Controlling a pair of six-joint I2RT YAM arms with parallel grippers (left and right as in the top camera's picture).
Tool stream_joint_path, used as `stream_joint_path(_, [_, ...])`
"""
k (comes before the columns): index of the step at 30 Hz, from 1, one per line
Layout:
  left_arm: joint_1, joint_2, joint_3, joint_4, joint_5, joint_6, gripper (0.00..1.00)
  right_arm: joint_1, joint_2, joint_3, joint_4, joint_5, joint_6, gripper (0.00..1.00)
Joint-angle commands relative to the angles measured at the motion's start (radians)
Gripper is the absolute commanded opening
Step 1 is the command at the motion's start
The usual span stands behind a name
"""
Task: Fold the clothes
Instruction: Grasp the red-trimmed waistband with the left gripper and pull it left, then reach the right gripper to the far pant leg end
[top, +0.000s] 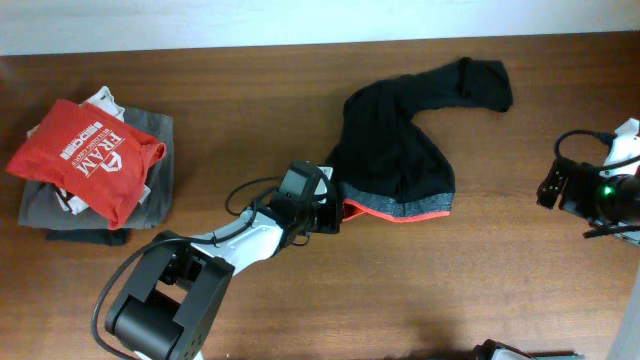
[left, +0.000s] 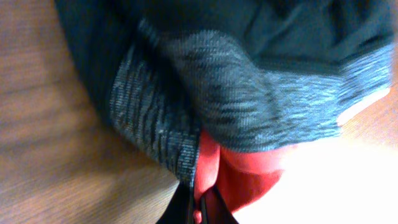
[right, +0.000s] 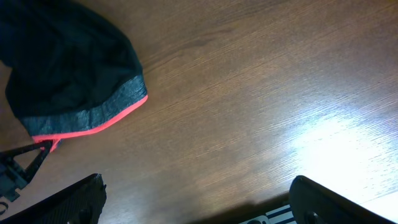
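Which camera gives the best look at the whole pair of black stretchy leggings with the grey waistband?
The overhead view: the black stretchy leggings lie there complete, legs curving toward the table's far edge. The left wrist view shows only a blurry close-up of grey waistband and orange-red lining; the right wrist view catches just the waistband end.

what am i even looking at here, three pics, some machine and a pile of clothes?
Two robot arms sit at a wooden table, each ending in a two-finger claw. The top picture looks down from above; the other two come from small cameras on each wrist. The left claw is pinched shut on the waistband corner of the black leggings, whose grey band and orange-red lining show close up in the left wrist picture. The right claw waits open and empty at the table's right edge. At the far left, a red T-shirt lies on folded grey garments.
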Motion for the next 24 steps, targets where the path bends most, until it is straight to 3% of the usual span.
stream_joint_path(1, [0.057, -0.078, 0.029, -0.129, -0.073, 0.019, 0.01, 0.005, -0.004, -0.002, 0.007, -0.008, -0.007, 0.98])
stream_joint_path(6, [0.249, -0.297, 0.124, -0.391, -0.301, 0.192, 0.01, 0.005, -0.004, -0.002, 0.016, -0.008, -0.007, 0.98])
stream_joint_path(10, [0.454, -0.426, 0.196, -0.396, -0.344, 0.220, 0.01, 0.005, -0.004, -0.002, 0.018, -0.008, -0.007, 0.98])
stream_joint_path(11, [0.489, -0.436, 0.200, -0.388, -0.325, 0.220, 0.10, 0.005, -0.004, -0.002, 0.018, -0.008, -0.007, 0.98])
stream_joint_path(12, [0.513, -0.439, 0.200, -0.386, -0.301, 0.220, 0.31, 0.005, -0.004, -0.002, 0.018, -0.008, -0.007, 0.98])
stream_joint_path(13, [0.535, -0.438, 0.200, -0.391, -0.263, 0.220, 0.63, 0.005, -0.004, -0.002, 0.018, -0.008, -0.007, 0.98])
stream_joint_path(14, [0.549, -0.433, 0.198, -0.403, -0.228, 0.220, 0.81, 0.005, -0.004, -0.002, 0.018, -0.008, -0.007, 0.98])
stream_joint_path(17, [0.555, -0.414, 0.198, -0.468, -0.214, 0.220, 0.95, 0.005, -0.004, -0.002, 0.018, -0.008, -0.007, 0.98])
stream_joint_path(24, [0.541, -0.327, 0.198, -0.558, -0.205, 0.220, 0.99, 0.005, -0.004, -0.002, 0.018, -0.008, -0.007, 0.98])
